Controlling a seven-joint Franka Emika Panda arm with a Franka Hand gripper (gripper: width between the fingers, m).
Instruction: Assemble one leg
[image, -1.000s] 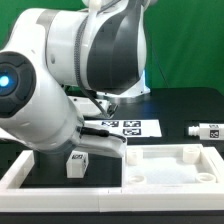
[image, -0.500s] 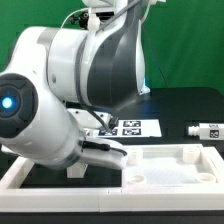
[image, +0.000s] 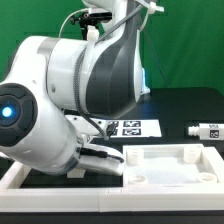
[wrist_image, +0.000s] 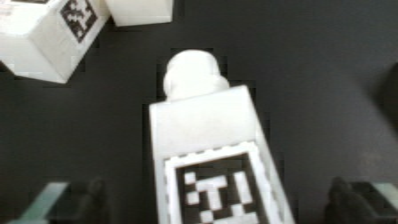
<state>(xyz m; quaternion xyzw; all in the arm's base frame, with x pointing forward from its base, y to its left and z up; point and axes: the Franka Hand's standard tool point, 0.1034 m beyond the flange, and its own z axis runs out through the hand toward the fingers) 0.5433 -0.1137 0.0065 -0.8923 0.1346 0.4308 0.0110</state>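
In the wrist view a white leg (wrist_image: 210, 135) lies on the black table with its rounded end (wrist_image: 192, 70) pointing away and a black-and-white tag on its upper face. My gripper (wrist_image: 217, 205) is open. Its two dark fingertips (wrist_image: 71, 200) stand on either side of the leg, each with a gap to it. A tagged white block and another white piece lie just beyond. In the exterior view my gripper and these pieces are mostly hidden behind the arm. Another leg (image: 205, 129) lies at the exterior view's far right.
The marker board (image: 132, 127) lies behind the arm. A large flat white panel (image: 170, 163) lies at the front right of the exterior view. A white rail (image: 110, 200) runs along the front edge and up the left side.
The arm has swung down. It now hides most of the tagged piece that showed in front of the gripper one second ago.
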